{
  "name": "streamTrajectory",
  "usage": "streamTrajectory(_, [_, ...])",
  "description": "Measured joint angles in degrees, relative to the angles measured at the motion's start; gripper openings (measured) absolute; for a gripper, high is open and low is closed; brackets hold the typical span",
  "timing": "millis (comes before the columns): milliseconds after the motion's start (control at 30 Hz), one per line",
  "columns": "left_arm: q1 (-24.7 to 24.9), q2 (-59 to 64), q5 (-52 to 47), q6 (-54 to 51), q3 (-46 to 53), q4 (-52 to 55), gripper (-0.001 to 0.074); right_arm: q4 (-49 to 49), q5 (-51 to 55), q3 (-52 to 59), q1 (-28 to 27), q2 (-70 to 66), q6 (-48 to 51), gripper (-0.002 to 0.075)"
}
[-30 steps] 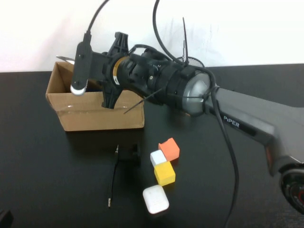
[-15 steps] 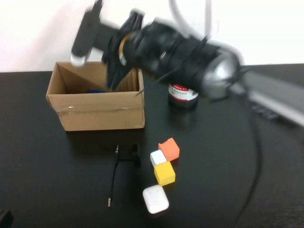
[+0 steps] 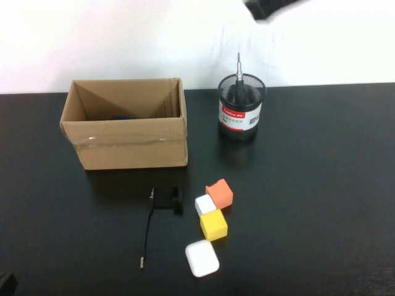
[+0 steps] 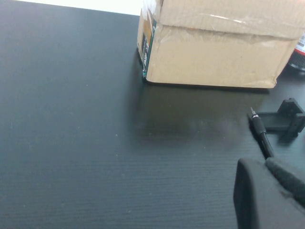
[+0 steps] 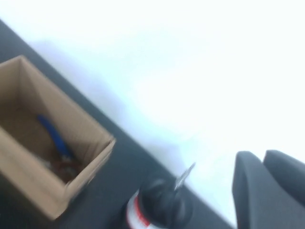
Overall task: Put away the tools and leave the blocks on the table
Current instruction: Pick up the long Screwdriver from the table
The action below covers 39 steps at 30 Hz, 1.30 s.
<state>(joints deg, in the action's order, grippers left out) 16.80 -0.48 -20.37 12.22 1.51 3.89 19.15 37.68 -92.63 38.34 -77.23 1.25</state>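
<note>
The high camera looks down at an angle over the whole tabletop [image 3: 321, 185], with the cardboard box [image 3: 126, 142] in the upper left of the frame. The left wrist camera sits low and near the tabletop, facing the same box [image 4: 214, 52]. The right wrist camera is raised high and looks down on the box [image 5: 47, 157] and the mesh cup [image 5: 159, 207].

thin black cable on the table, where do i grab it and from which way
Grip the thin black cable mid-length from straight above, jaws across its width: it lies flat, clear of the blocks. Left gripper sits nearest; right gripper is raised high in front of the pen holder.
</note>
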Motion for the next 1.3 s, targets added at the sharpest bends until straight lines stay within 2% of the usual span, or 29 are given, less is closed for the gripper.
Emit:
streamTrajectory(133, [0.0, 0.0, 0.0, 0.0, 0.0, 0.0, 0.0004, 0.7, -9.9, 15.3, 0.0, 9.4, -8.7, -0.0006])
streamTrajectory(267, [0.0, 0.0, 0.0, 0.0, 0.0, 0.0, 0.0004, -0.1, -10.9, 25.2, 0.0, 16.0, -12.6, -0.0006])
streamTrajectory(733, [0.0, 0.0, 0.0, 0.0, 0.0, 0.0, 0.0004, 2.7, -7.9, 38.5, -1.0, 18.0, -12.4, -0.0006])
streamTrajectory(900, [0.0, 0.0, 0.0, 0.0, 0.0, 0.0, 0.0004, 2.1, -17.1, 49.4, -9.2, 27.5, -13.0, -0.0006])
streamTrajectory(1067, [0.0, 0.0, 0.0, 0.0, 0.0, 0.0, 0.0004, 2.3, -29.5, 64.1, -20.6, 43.0, -14.0, -0.0006])
streamTrajectory(1300, [0.0, 0.0, 0.0, 0.0, 0.0, 0.0, 0.0004, 2.0, -32.1, 79.4, -32.8, 65.2, -16.3, -0.0006])
